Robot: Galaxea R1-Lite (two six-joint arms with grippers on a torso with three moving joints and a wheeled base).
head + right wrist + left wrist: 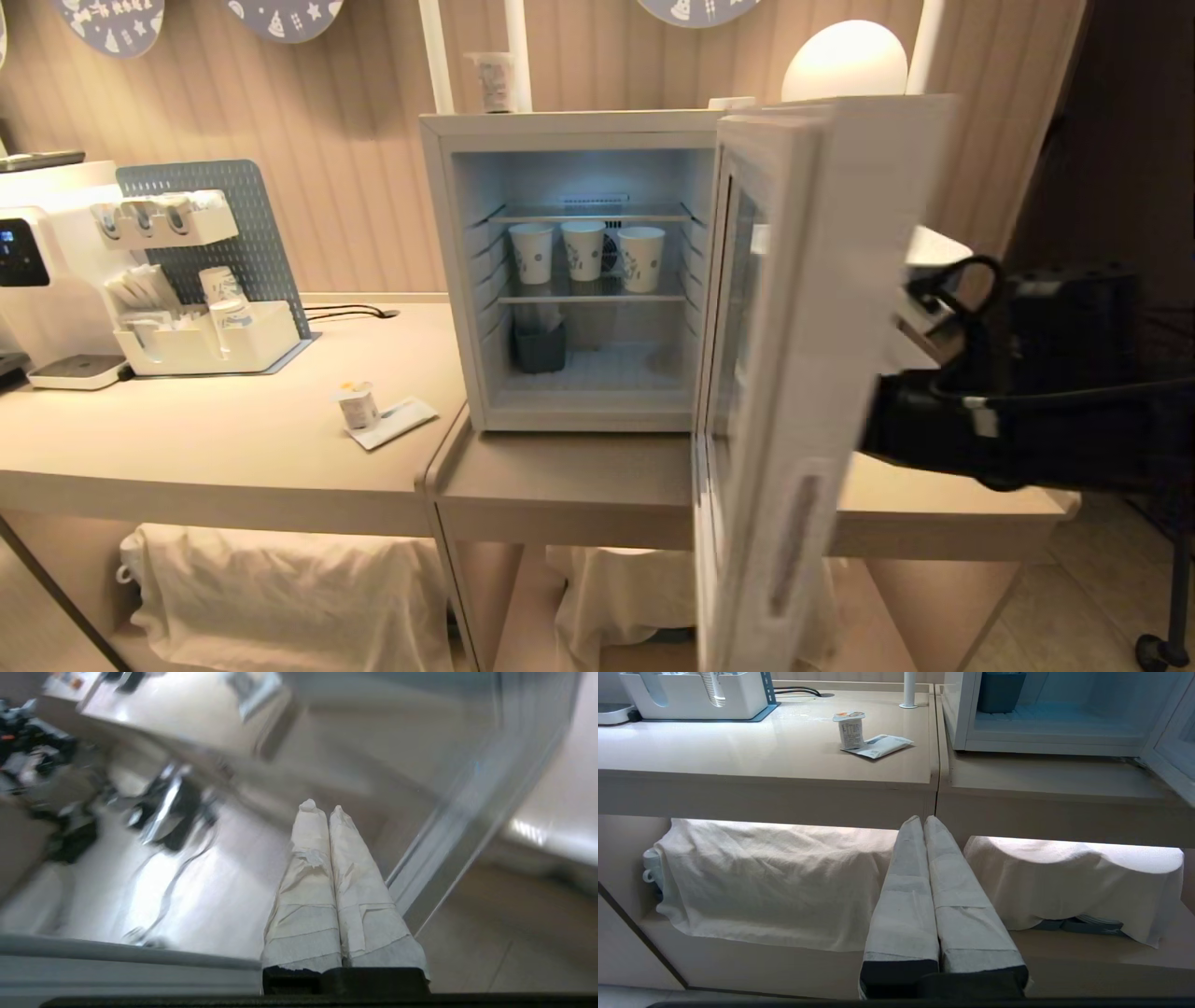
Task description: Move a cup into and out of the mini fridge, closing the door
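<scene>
Head view: beige counter (233, 448), ribbed wall (355, 140), mini fridge (448, 280) open.

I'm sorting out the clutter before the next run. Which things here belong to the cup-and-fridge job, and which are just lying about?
Job:
- cup, on the counter
- mini fridge
- door, open
- right tool, shut, beside the door
- left tool, shut, parked below the counter

Lying about:
- three paper cups on the fridge shelf
- flat packet
- white organiser
- round lamp

Black right arm (1018, 420) with looped black cable; both grippers' tapered fingers (924, 896) wrapped in whitish tape.
</scene>
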